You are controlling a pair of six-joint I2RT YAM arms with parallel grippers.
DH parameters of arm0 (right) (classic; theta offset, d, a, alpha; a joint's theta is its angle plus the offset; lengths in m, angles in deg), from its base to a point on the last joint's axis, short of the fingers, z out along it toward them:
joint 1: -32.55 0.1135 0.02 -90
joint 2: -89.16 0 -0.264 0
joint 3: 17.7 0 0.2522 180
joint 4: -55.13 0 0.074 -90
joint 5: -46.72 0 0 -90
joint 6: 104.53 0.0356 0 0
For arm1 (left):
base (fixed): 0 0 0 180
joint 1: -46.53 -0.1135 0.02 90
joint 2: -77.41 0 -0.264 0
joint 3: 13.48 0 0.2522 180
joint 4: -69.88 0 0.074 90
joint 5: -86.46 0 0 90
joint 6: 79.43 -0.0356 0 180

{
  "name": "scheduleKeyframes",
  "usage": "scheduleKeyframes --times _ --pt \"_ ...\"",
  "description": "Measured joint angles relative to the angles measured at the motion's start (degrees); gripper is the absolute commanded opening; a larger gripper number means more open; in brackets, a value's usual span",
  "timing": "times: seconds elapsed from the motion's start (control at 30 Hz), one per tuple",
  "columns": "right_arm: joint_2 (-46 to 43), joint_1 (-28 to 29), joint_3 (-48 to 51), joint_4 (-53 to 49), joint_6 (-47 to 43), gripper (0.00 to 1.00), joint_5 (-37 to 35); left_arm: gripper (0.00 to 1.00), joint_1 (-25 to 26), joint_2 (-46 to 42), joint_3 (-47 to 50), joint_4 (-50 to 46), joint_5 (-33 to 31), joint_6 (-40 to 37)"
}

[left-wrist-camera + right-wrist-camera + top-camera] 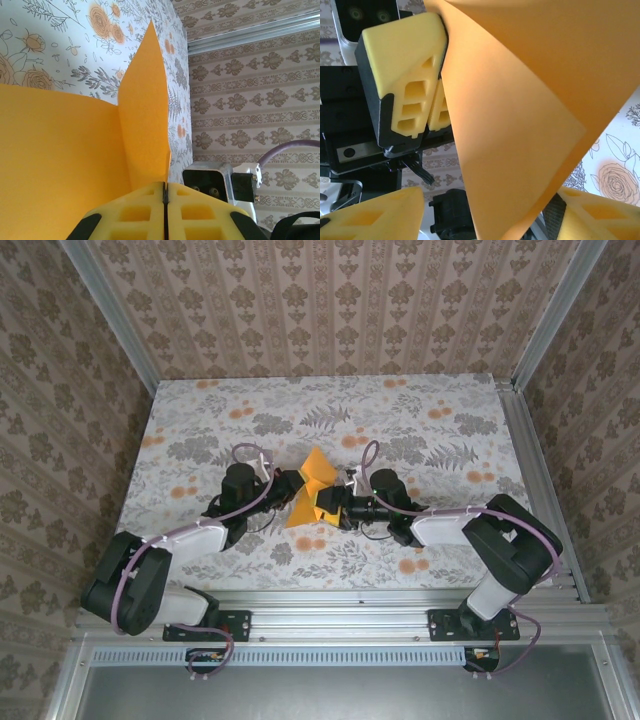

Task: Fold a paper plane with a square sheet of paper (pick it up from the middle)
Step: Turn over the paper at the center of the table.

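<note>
The left pincer [165, 189] is clamped tight on one edge of the square sheet of paper [60, 150], which rises creased ahead of it. The right pincer [490, 200] gapes wide over the bench [420, 405], with the sheet passing between its spread fingers [375, 215].

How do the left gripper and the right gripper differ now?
The left gripper has shut jaws; the right gripper has open jaws. The left gripper pinches the folded bright orange sheet of paper; the right gripper only has it between its jaws, unpinched. Both have yellow jaws.
</note>
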Motion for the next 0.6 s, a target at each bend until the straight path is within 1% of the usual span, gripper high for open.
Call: scheduleKeyframes --times 0.13,0.47,0.6 --pt "0.13 -0.02 0.55 2.01 1.68 0.52 -0.35 0.09 -0.07 0.00 0.02 0.15 0.00 0.00" --pt "0.13 -0.61 1.09 3.78 3.19 0.42 -0.39 0.09 -1.27 0.00 1.42 0.31 0.04 0.00" --pt "0.13 -0.72 1.18 4.04 3.41 0.35 -0.37 0.10 -1.51 -0.07 1.46 0.33 0.07 0.00"
